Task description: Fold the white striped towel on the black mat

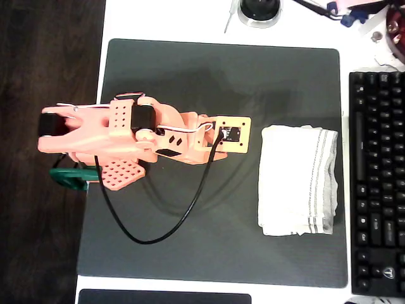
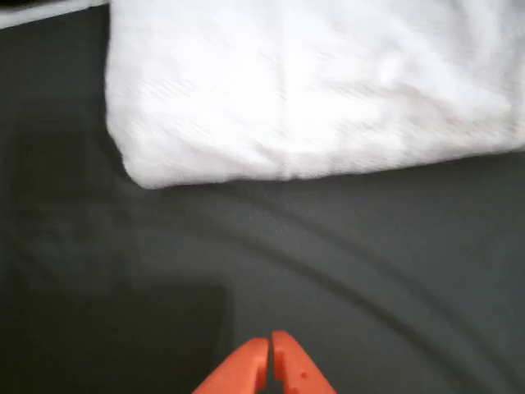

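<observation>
Your hand (image 2: 270, 361) is closed and empty above the black mat (image 1: 190, 240). The white striped towel (image 1: 296, 180) looks soft, light and limp. Pinch it at a corner or along an edge.

A black mat on a white desk (image 1: 190, 19) fills most of the overhead view, lit evenly. Dark wood floor (image 1: 38, 63) runs along its left side. A black keyboard (image 1: 378, 183) lies at the desk's right edge, and a round black-and-silver object (image 1: 259, 11) sits at the top.
</observation>
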`<state>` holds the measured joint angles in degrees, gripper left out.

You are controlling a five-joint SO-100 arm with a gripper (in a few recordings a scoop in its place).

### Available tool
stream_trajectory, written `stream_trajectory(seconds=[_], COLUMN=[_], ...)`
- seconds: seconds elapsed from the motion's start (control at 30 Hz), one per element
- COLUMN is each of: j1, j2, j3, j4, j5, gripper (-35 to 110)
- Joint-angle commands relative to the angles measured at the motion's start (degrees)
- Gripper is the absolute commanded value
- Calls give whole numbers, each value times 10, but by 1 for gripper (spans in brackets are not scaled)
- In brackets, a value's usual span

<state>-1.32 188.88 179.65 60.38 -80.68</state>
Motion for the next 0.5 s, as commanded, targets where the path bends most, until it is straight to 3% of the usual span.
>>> stream_trajectory(seconds=[0.0, 0.33, 0.47], j1=[3, 4, 11], j2=[19, 35, 36], j3=[12, 12, 12], j4=[39, 183, 184], j5=[-16, -25, -25], gripper=[0, 0, 1])
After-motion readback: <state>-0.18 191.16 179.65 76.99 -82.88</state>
